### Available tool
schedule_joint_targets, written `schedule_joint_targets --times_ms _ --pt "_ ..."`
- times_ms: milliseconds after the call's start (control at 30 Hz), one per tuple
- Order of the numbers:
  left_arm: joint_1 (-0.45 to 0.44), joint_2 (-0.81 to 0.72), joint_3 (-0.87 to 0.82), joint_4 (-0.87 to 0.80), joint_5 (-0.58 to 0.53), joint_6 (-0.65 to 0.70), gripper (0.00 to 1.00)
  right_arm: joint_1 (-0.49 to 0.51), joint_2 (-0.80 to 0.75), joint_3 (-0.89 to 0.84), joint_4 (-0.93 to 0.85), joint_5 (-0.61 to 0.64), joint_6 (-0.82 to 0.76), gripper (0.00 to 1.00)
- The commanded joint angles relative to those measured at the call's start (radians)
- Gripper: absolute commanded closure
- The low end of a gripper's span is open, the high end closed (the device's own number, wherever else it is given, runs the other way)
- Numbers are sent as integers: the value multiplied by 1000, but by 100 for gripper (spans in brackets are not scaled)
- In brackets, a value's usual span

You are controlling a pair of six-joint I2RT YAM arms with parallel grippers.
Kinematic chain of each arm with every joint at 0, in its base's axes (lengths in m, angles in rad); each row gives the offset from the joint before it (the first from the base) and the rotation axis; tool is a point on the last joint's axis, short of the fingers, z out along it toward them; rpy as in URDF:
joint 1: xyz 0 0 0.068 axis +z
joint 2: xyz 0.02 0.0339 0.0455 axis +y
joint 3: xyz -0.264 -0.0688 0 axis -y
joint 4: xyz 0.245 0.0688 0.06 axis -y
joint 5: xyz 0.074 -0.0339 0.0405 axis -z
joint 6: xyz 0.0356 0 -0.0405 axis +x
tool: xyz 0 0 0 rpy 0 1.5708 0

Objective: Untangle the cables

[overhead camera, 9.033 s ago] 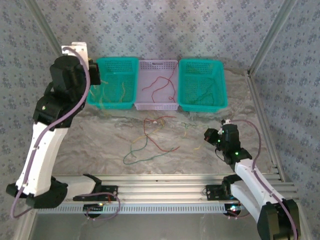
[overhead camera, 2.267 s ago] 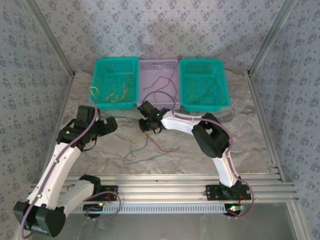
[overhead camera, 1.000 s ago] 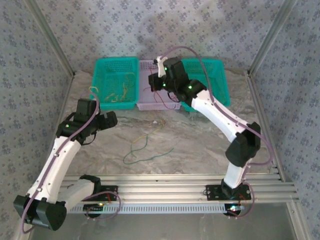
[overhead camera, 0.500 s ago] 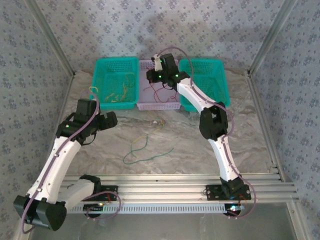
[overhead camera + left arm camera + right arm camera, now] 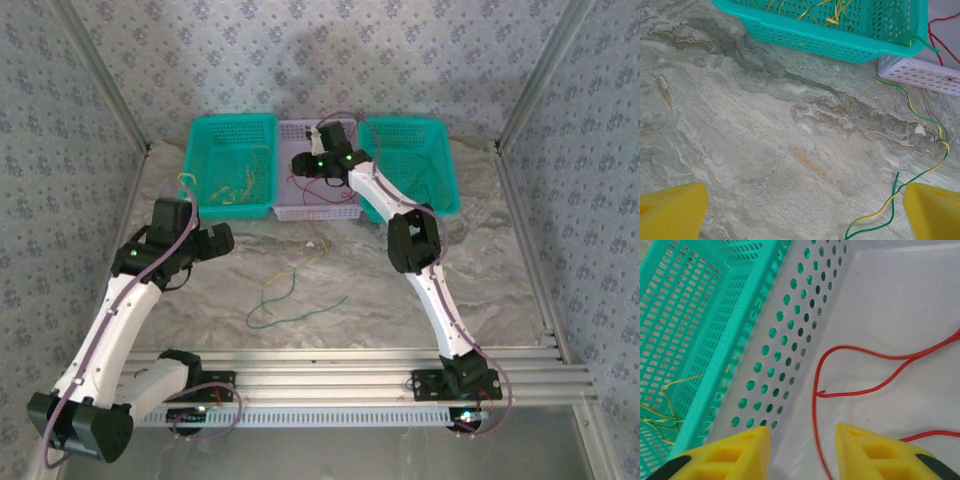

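A green and a yellow cable (image 5: pixel 283 290) lie crossed on the marble table (image 5: pixel 400 290), centre-left. They also run past the right pad in the left wrist view as the green and yellow cable (image 5: pixel 910 185). My left gripper (image 5: pixel 220 240) hovers open to their upper left, its pads (image 5: pixel 670 210) wide apart over bare table. My right gripper (image 5: pixel 298 165) is open low inside the lilac basket (image 5: pixel 300 210). A red cable (image 5: pixel 815 415) lies on the basket floor and passes between its yellow fingers (image 5: pixel 730 455), touching neither. Yellow cables (image 5: pixel 235 180) lie in the left teal basket (image 5: pixel 200 130).
A second teal basket (image 5: pixel 440 160) stands right of the lilac one, partly covered by my right arm. The three baskets line the back of the table. Aluminium frame posts (image 5: pixel 530 90) rise at both sides, and a rail (image 5: pixel 330 365) crosses the near edge.
The red cable has gone from the table into the lilac basket. Within the last second my right gripper moved left and lower in that basket. My left arm had moved down earlier, then stayed still.
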Motion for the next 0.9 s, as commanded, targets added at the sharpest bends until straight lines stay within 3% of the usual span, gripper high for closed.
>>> schedule_joint_targets --times_ms 0,200,467,633,867 --pt "5 -10 -5 11 -13 20 0 21 -146 27 -47 38 -66 56" --pt "5 -2 -4 -2 -23 18 0 71 -424 -181 -69 216 -127 52" --pt "-47 26 -34 2 67 -56 0 200 -878 -862 123 267 -117 50" --pt "-73 79 -112 45 167 -115 1 271 -1044 -1160 153 289 -77 50" --pt "-207 221 -149 121 151 -156 1 309 -1242 -1444 162 325 -38 49"
